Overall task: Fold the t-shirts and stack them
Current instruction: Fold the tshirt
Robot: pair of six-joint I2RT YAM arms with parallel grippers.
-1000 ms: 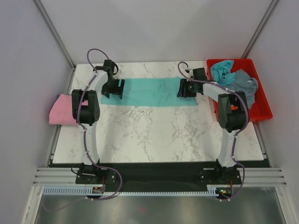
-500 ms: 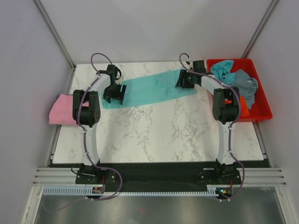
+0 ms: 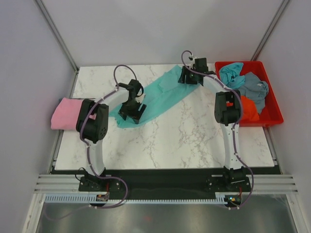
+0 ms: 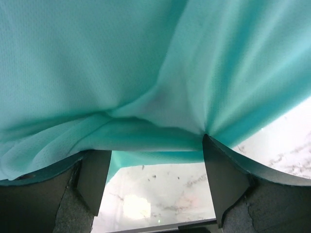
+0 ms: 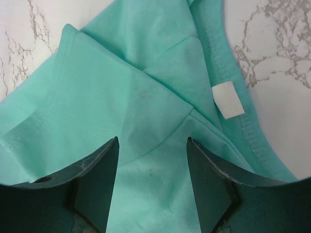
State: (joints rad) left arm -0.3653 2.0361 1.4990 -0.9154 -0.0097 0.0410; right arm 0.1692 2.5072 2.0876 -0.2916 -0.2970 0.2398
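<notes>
A teal-green t-shirt [image 3: 158, 94] lies slantwise on the marble table, from far centre down to the near left. My left gripper [image 3: 133, 110] stands over its near-left end. In the left wrist view the fingers are wide apart around my left gripper [image 4: 155, 145], and the cloth [image 4: 146, 73] drapes over their tips. My right gripper [image 3: 188, 77] is at the shirt's far end. It is open over the cloth [image 5: 121, 73] by the collar and white label [image 5: 228, 101], as the right wrist view shows [image 5: 152, 141]. A folded pink t-shirt [image 3: 65, 114] lies at the table's left edge.
A red tray [image 3: 272, 116] at the far right holds a light blue shirt [image 3: 231, 73], a grey-blue shirt [image 3: 255, 87] and an orange shirt [image 3: 248, 107]. Bare marble [image 3: 184, 141] fills the near half of the table. Grey walls stand on both sides.
My left gripper moved nearer and rightward with the shirt's left end. My right gripper moved farther back and left. The shirt turned from level to slantwise.
</notes>
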